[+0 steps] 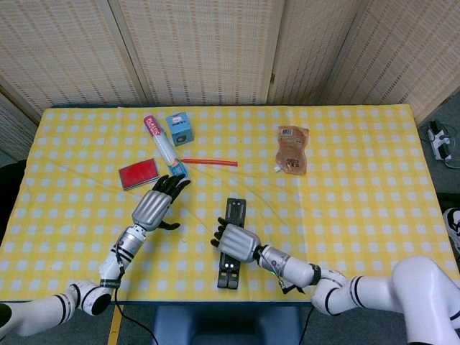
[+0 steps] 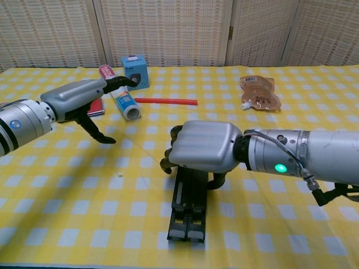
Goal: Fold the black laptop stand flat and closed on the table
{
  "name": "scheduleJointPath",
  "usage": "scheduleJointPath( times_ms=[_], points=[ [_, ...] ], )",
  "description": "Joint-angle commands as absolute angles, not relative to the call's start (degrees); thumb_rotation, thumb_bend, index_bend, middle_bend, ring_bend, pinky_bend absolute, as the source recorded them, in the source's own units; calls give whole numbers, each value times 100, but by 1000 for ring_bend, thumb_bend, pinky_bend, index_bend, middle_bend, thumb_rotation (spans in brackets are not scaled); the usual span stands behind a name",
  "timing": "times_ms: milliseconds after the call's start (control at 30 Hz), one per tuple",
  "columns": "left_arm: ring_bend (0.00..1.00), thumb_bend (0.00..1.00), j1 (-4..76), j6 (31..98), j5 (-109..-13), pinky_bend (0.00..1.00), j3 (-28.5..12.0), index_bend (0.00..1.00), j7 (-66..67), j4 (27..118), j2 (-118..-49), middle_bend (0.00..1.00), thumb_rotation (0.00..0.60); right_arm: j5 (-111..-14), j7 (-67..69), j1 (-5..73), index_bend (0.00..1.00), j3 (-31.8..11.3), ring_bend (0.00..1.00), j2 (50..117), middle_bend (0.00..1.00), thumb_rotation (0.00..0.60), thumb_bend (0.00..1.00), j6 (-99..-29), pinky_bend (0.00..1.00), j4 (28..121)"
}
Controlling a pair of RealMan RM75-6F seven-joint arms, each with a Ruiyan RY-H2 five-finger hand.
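The black laptop stand (image 1: 233,209) lies flat on the yellow checked table near its front edge, its two bars pressed side by side. Its near end (image 2: 187,217) points at the table edge. My right hand (image 1: 236,243) sits on the stand's middle and grips it, fingers curled down one side and the thumb down the other; in the chest view the right hand (image 2: 205,147) hides the stand's far half. My left hand (image 1: 154,206) hovers to the stand's left, holding nothing, fingers stretched out; the chest view shows the left hand (image 2: 78,101) above the cloth.
Behind the left hand lie a red flat case (image 1: 139,174), a white tube (image 1: 164,147), a blue box (image 1: 180,128) and a red stick (image 1: 210,162). A brown pouch (image 1: 292,149) lies at the back right. The table's front edge runs just below the stand.
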State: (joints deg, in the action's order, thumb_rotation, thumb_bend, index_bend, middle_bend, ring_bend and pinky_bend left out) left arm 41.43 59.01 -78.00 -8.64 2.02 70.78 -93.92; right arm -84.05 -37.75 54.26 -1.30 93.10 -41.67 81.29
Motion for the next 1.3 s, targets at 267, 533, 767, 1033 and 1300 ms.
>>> scheduleJointPath(
  times_ms=[267, 533, 767, 1033, 1300],
  points=[
    [0, 154, 3866, 6211, -7448, 0, -1045, 0, 707, 7816, -8759, 2, 600, -7767, -3449, 4261, 0, -237, 102, 8006, 14, 600, 342, -5741, 95, 9704],
    [0, 162, 3261, 6760, -7081, 0, -972, 0, 1195, 8742, -7916, 2, 600, -7825, -2502, 3157, 0, 10, 84, 6899, 14, 600, 343, -7008, 95, 10302],
    [0, 163, 2605, 7221, -6920, 0, -761, 6, 928, 8950, -7454, 2, 600, -7946, -1151, 2361, 0, 267, 65, 6332, 0, 600, 343, -7578, 67, 10062],
    [0, 163, 1692, 8155, -7315, 0, -344, 11, 492, 9279, -7069, 2, 600, -8124, 150, 1514, 0, 420, 71, 6221, 14, 600, 342, -8253, 60, 9606],
    [0, 163, 1106, 8757, -7859, 0, -4, 24, 301, 9529, -6882, 2, 600, -8373, 703, 1057, 0, 417, 87, 6387, 32, 600, 343, -8627, 60, 9325]
  ],
)
